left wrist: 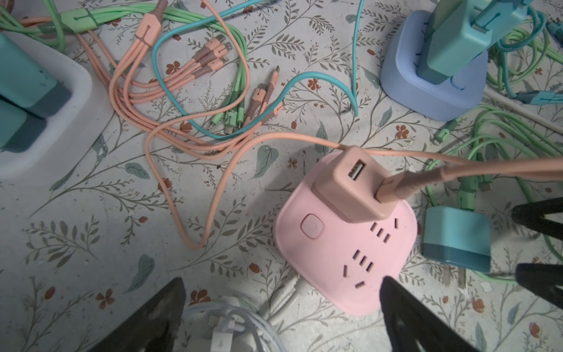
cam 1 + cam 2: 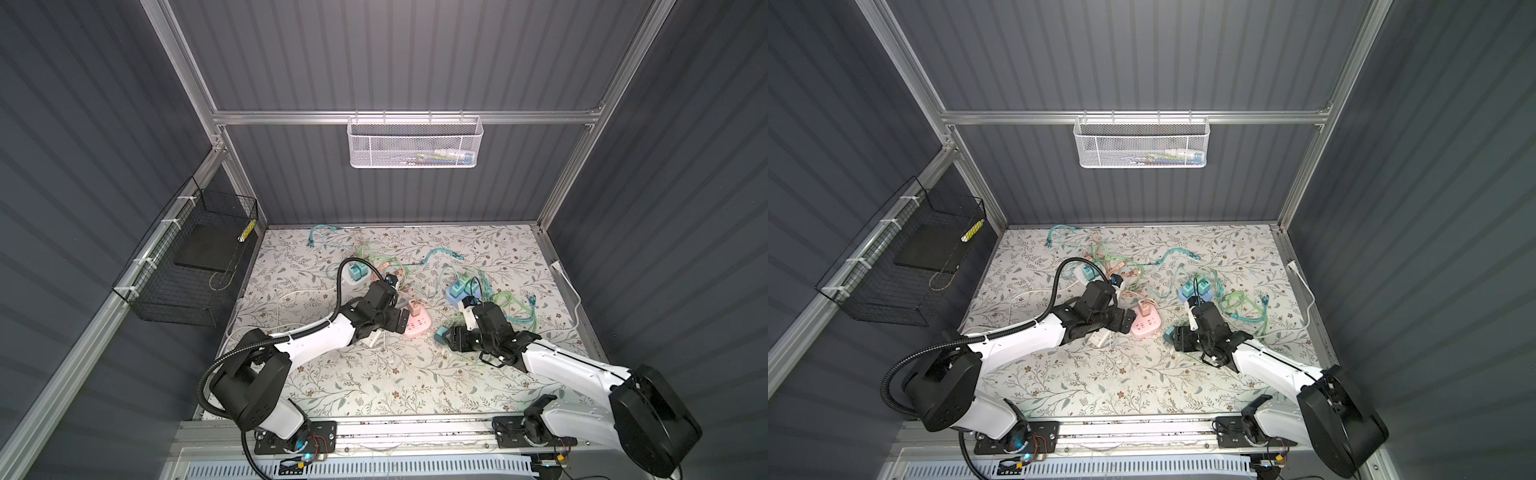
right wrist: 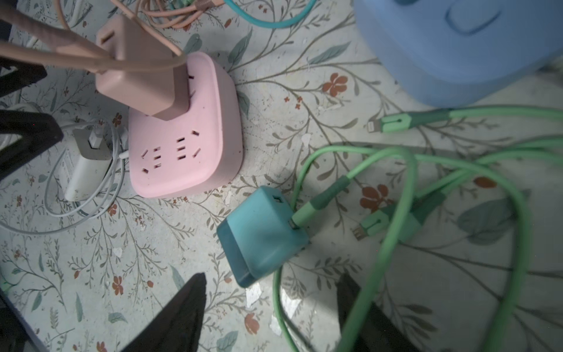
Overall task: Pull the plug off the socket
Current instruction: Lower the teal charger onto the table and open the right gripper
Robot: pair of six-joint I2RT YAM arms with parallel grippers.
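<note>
A pink socket (image 1: 344, 259) (image 3: 185, 164) (image 2: 415, 327) lies mid-table with a pink plug (image 1: 359, 189) (image 3: 137, 73) (image 2: 1144, 309) seated in it and a pink cable running off the plug. My left gripper (image 1: 283, 280) (image 2: 401, 320) is open, one finger over the socket's near corner and the other over a white charger. A loose teal plug (image 3: 265, 234) (image 1: 457, 240) with a green cable lies on its side on the table, free of any socket. Just to the right of it my right gripper (image 3: 271, 275) (image 2: 1173, 336) stands open, with nothing between its fingers.
A blue socket (image 3: 457, 45) (image 2: 455, 293) holds two teal plugs (image 1: 451, 45). A white socket (image 1: 45, 131) (image 2: 353, 279) holds two more. Green cables (image 3: 426, 189), pink and teal cables (image 1: 182, 91) sprawl between them. A white charger (image 3: 88, 164) with coiled cord lies beside the pink socket.
</note>
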